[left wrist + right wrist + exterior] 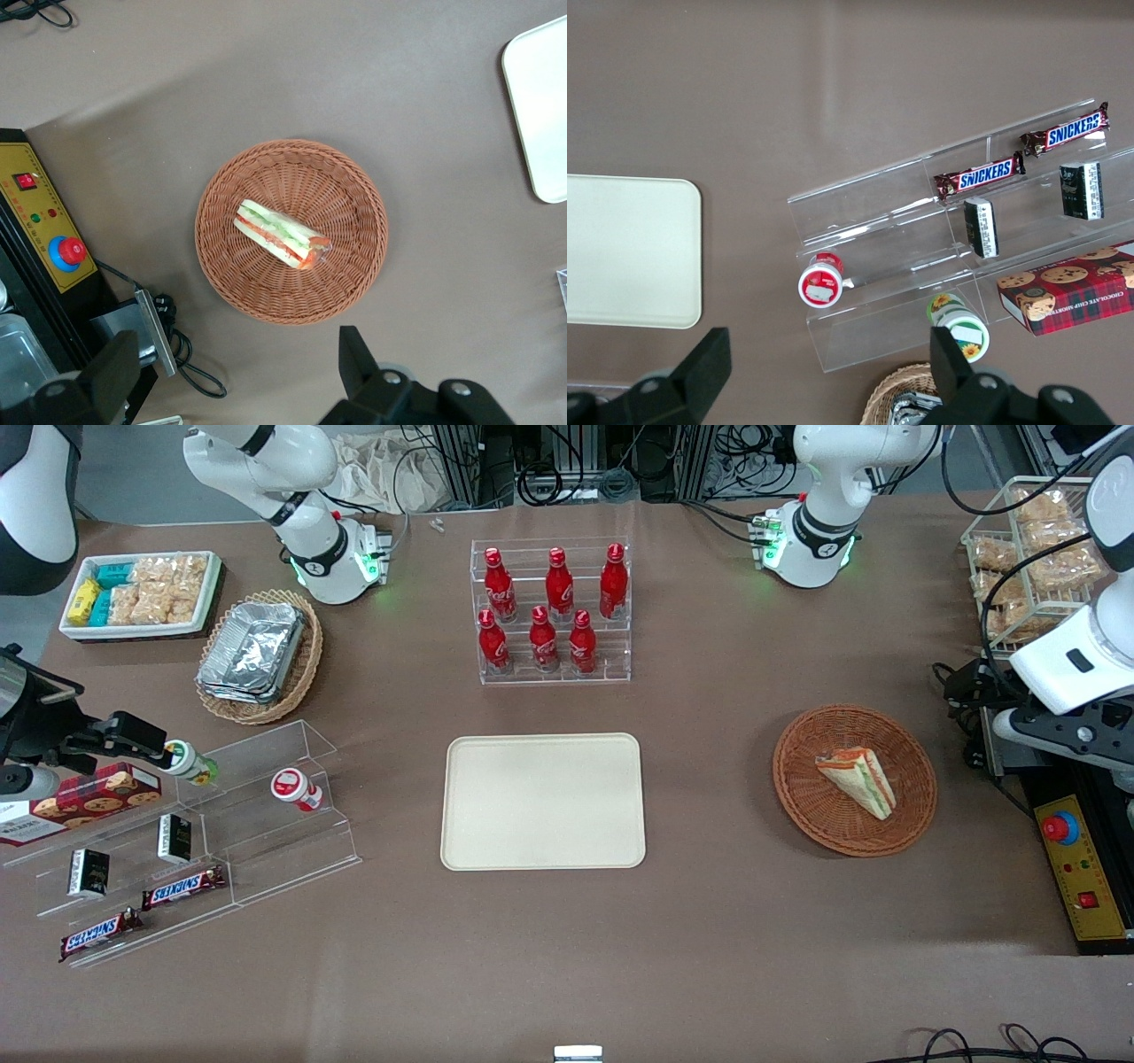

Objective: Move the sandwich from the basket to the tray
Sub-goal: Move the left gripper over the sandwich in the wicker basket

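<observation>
Sandwich [858,779] lies flat in round basket [912,748], wrapped, filling layers showing along one side. Basket sits on brown tabletop [709,921] toward working arm's end, well apart from cream tray [542,850] at tabletop middle. Tray bare. Hand [239,372] hovers high above basket area, off to the edge by yellow control box [1083,877]; fingers [354,359] spread wide, gripping nothing.
</observation>
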`<act>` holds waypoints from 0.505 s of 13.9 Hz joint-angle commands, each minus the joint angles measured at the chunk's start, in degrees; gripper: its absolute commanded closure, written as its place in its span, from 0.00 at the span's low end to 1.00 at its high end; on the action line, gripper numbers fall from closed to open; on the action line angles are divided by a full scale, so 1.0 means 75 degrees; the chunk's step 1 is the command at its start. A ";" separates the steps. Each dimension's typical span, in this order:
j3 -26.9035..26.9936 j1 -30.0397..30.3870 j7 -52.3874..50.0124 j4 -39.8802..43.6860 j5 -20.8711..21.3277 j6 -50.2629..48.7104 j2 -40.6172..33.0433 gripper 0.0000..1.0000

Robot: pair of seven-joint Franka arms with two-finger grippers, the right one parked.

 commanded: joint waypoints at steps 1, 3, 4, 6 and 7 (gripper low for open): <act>-0.0012 -0.0028 0.0093 0.0302 0.0056 -0.0213 0.0208 0.00; -0.0047 -0.0040 0.0082 0.0360 0.0231 -0.0225 0.0266 0.00; -0.0129 -0.0109 0.0000 0.0326 0.0290 -0.0236 0.0266 0.00; -0.0153 -0.0122 -0.1236 -0.0070 0.0279 -0.0389 0.0162 0.00; -0.0153 -0.0133 -0.1939 -0.0270 0.0278 -0.0389 0.0068 0.00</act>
